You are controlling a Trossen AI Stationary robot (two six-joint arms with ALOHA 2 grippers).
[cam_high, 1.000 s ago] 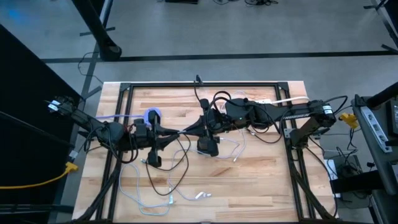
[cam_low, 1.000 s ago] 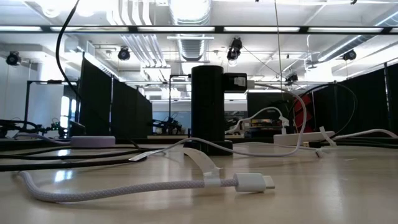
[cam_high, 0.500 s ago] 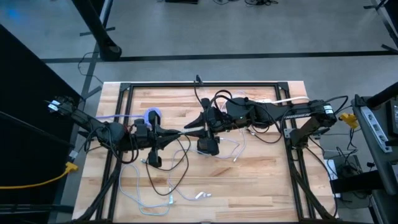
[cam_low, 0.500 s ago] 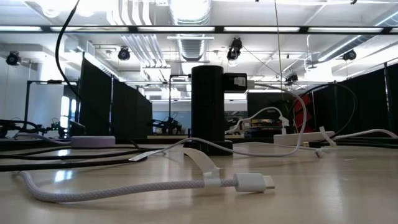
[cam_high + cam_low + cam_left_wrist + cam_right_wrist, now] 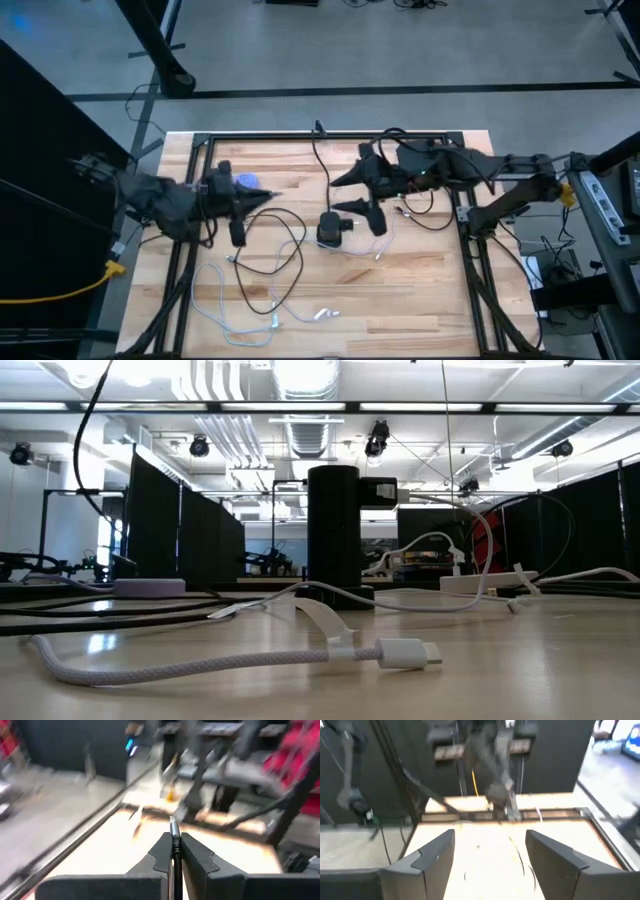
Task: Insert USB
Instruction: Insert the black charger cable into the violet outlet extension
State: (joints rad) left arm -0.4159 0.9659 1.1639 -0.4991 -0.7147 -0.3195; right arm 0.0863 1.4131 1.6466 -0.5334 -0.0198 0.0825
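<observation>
USB plug (image 5: 173, 827) is pinched in the left gripper (image 5: 174, 851), over the table's (image 5: 430, 300) left side. Right gripper (image 5: 490, 851) hangs wide open, empty. Plug's rigid but small (cable's floppy), so grip the shell.

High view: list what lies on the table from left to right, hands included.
Left hand, shut on a black cable → black charger block → right hand, open → white cable.
</observation>
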